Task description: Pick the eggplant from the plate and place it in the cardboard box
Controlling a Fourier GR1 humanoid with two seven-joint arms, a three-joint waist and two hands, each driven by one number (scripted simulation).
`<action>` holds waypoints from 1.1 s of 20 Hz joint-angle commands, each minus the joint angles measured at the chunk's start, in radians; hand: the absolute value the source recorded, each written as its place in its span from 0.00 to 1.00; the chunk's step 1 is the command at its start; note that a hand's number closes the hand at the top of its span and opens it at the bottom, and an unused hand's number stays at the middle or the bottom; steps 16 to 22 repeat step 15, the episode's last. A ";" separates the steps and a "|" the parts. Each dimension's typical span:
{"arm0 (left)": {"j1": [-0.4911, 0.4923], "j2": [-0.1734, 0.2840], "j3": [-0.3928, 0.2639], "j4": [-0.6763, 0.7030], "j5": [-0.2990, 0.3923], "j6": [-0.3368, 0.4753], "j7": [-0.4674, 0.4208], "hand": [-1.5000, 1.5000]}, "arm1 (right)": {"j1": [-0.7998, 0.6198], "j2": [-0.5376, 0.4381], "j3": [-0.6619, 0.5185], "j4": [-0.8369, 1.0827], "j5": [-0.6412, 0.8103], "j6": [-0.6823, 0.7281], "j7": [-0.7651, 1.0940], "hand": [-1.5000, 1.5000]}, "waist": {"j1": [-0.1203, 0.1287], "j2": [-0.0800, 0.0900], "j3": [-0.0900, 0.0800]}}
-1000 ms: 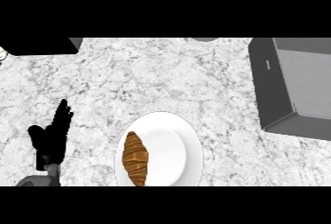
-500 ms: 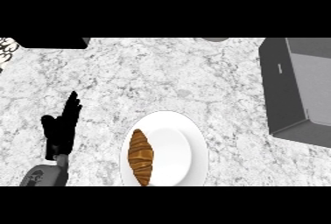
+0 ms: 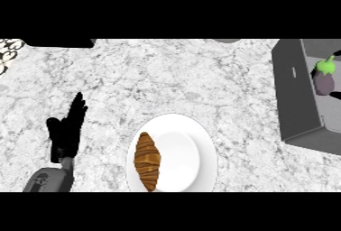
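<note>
One head view looks steeply down onto the counter (image 3: pixel 166 76).

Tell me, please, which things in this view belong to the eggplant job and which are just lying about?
Belonging to the job:
- purple eggplant with green stem, inside the box
- grey cardboard box at the right edge
- round white plate

Lying about:
- brown croissant on the plate
- black left hand, resting open at the left
- speckled marble counter

No text, label, brand or number can be read anywhere. The box (image 3: pixel 296 90), plate (image 3: pixel 200 149) and table (image 3: pixel 166 76) carry no markings.
</note>
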 commanded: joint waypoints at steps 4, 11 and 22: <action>-0.041 0.001 0.001 -0.023 -0.006 0.004 0.071 0.50 | -0.067 0.126 -0.120 0.217 -0.064 0.187 -0.180 0.00 | -0.008 -0.003 0.002; -0.014 -0.018 0.012 -0.005 -0.007 0.008 0.014 0.50 | -0.095 0.104 -0.291 0.327 -0.254 0.510 -0.245 0.00 | -0.013 0.000 0.002; 0.007 -0.022 0.016 0.016 -0.001 -0.013 -0.015 0.50 | -0.075 0.050 -0.352 0.460 -0.283 0.634 -0.265 0.00 | -0.013 0.002 0.001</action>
